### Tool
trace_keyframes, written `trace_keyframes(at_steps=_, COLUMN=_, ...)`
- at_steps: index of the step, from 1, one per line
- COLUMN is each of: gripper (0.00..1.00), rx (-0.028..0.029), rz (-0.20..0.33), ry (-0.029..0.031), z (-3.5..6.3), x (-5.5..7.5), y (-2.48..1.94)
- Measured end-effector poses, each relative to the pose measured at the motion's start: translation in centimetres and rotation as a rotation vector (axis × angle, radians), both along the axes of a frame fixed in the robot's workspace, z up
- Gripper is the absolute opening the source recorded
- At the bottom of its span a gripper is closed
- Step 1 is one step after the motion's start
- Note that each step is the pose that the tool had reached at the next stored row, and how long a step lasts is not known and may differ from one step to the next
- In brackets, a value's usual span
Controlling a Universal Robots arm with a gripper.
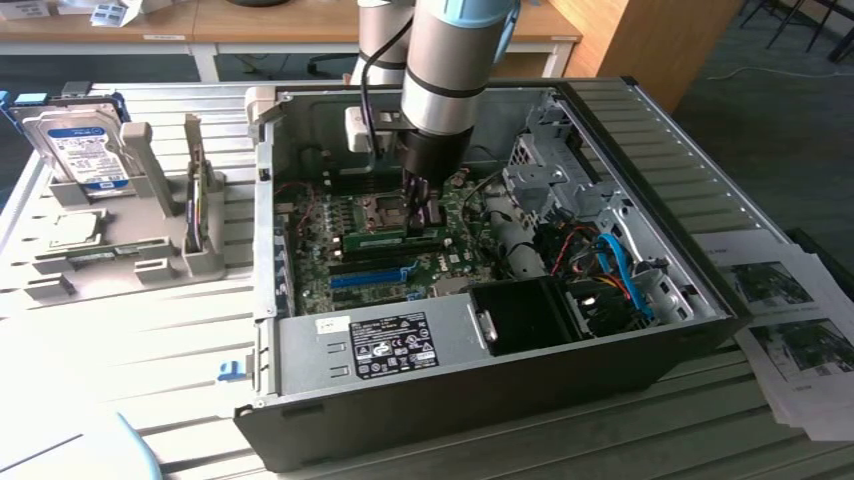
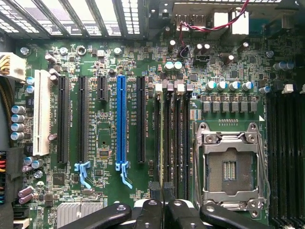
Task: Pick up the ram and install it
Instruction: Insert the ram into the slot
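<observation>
Ram (image 1: pixel 387 241): thin green stick standing on its long edge inside the open computer case (image 1: pixel 400 345), low over the motherboard (image 2: pixel 102 129) and right at the fingertips; seated in a slot or just above one, cannot tell.
Gripper (image 1: pixel 424 225): down inside the case, jaws almost together with only a slim gap, apparently clamped on the ram's upper edge, toward its end on the exterior view's right.
Fingers (image 2: pixel 151 210): black, close side by side, directly over the dark memory slots (image 2: pixel 176 138) next to the CPU socket (image 2: pixel 228 167).
Weight: probably very light, no strain on the grip.
Stiffness: likely rigid along its length, yet thin – liable to crack if bent or pushed in crooked.
Fragility: small chips on the faces and contacts on the lower edge, best left untouched.
Slip: smooth flat faces, apt to pivot between the pads under an off-centre push.
Best hold: flat faces near the top edge, about mid-length – pressure then even at both ends.
</observation>
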State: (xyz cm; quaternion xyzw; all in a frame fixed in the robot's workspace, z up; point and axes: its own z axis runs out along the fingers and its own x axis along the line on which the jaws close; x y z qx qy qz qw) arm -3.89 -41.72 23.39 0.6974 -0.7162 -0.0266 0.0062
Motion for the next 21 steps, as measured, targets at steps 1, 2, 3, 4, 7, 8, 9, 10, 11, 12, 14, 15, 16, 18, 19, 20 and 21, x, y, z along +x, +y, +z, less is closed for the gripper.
trace_keyframes(at_steps=1, gripper=0.11, rx=0.0000, rz=0.000, ry=0.0000, z=0.00, x=0.00, y=0.00)
trace_keyframes(at_steps=2, gripper=0.11, rx=0.0000, rz=0.000, ry=0.0001, z=0.00, x=-0.01, y=0.00)
trace_keyframes(at_steps=3, gripper=0.11, rx=0.0000, rz=0.000, ry=0.0000, z=0.00, x=-0.02, y=0.00)
trace_keyframes(at_steps=4, gripper=0.11, rx=0.0001, rz=0.000, ry=0.0000, z=0.00, x=-0.05, y=0.00)
trace_keyframes(at_steps=7, gripper=0.11, rx=0.0000, rz=0.000, ry=0.0000, z=0.00, x=-0.08, y=0.00)
trace_keyframes(at_steps=8, gripper=0.11, rx=0.0000, rz=0.000, ry=0.0000, z=0.00, x=-0.08, y=0.00)
trace_keyframes(at_steps=9, gripper=0.11, rx=0.0000, rz=0.000, ry=0.0000, z=0.00, x=-0.08, y=0.00)
trace_keyframes(at_steps=10, gripper=0.11, rx=-0.0001, rz=0.000, ry=0.0000, z=-0.02, x=-0.09, y=-0.01)
trace_keyframes(at_steps=11, gripper=0.11, rx=0.0000, rz=0.000, ry=0.0000, z=-0.05, x=-0.09, y=-0.01)
trace_keyframes(at_steps=12, gripper=0.11, rx=0.0001, rz=0.000, ry=0.0000, z=-0.10, x=-0.09, y=0.00)
trace_keyframes(at_steps=14, gripper=0.11, rx=-0.0001, rz=0.000, ry=0.0001, z=-0.18, x=-0.08, y=0.00)
trace_keyframes(at_steps=15, gripper=0.11, rx=-0.0001, rz=0.000, ry=0.0000, z=-0.22, x=-0.08, y=0.00)
trace_keyframes(at_steps=16, gripper=0.11, rx=-0.0002, rz=0.000, ry=0.0001, z=-0.23, x=-0.09, y=0.00)
trace_keyframes(at_steps=18, gripper=0.11, rx=-0.0002, rz=0.000, ry=0.0001, z=-0.24, x=-0.09, y=0.00)
trace_keyframes(at_steps=19, gripper=0.11, rx=-0.0001, rz=0.000, ry=0.0001, z=-0.25, x=-0.08, y=0.00)
trace_keyframes(at_steps=20, gripper=0.11, rx=0.0000, rz=0.000, ry=0.0000, z=-0.25, x=-0.08, y=0.00)
trace_keyframes(at_steps=21, gripper=0.11, rx=0.0002, rz=0.000, ry=-0.0001, z=-0.26, x=-0.08, y=0.01)
